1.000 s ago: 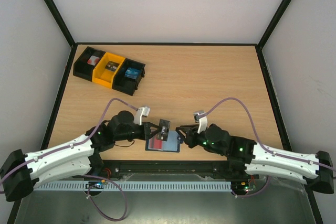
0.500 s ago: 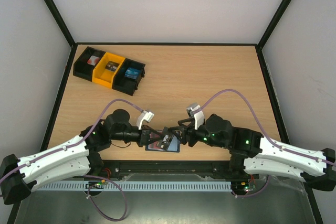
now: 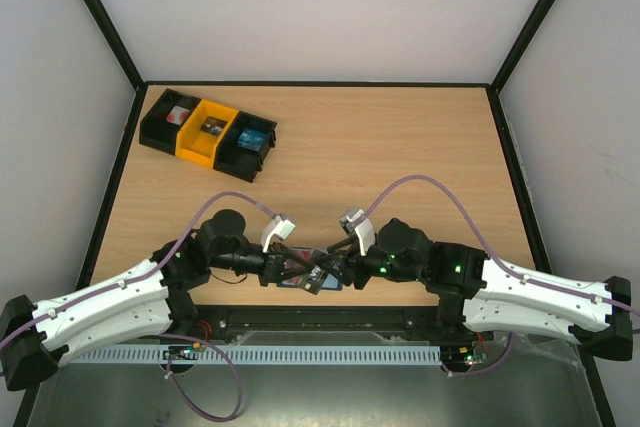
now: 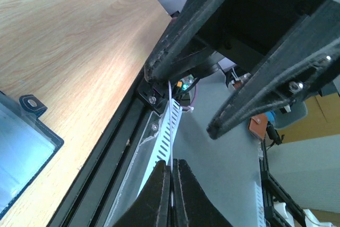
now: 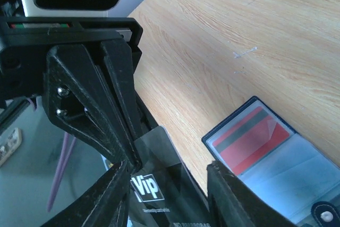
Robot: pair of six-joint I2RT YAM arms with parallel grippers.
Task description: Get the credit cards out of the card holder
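Looks like mid-handoff: left end effector (image 4: pixel 171 180) is pinched shut on the black Vip card (image 5: pixel 152 185), which sits between the right end effector (image 5: pixel 170 198)'s half-spread jaws, not clearly gripped. One card holder (image 5: pixel 300 182) lies open on the surface (image 5: pixel 223 35) just beside them, with one red card (image 5: pixel 249 139) inside. Next I'd set this card down, then pull the red one.
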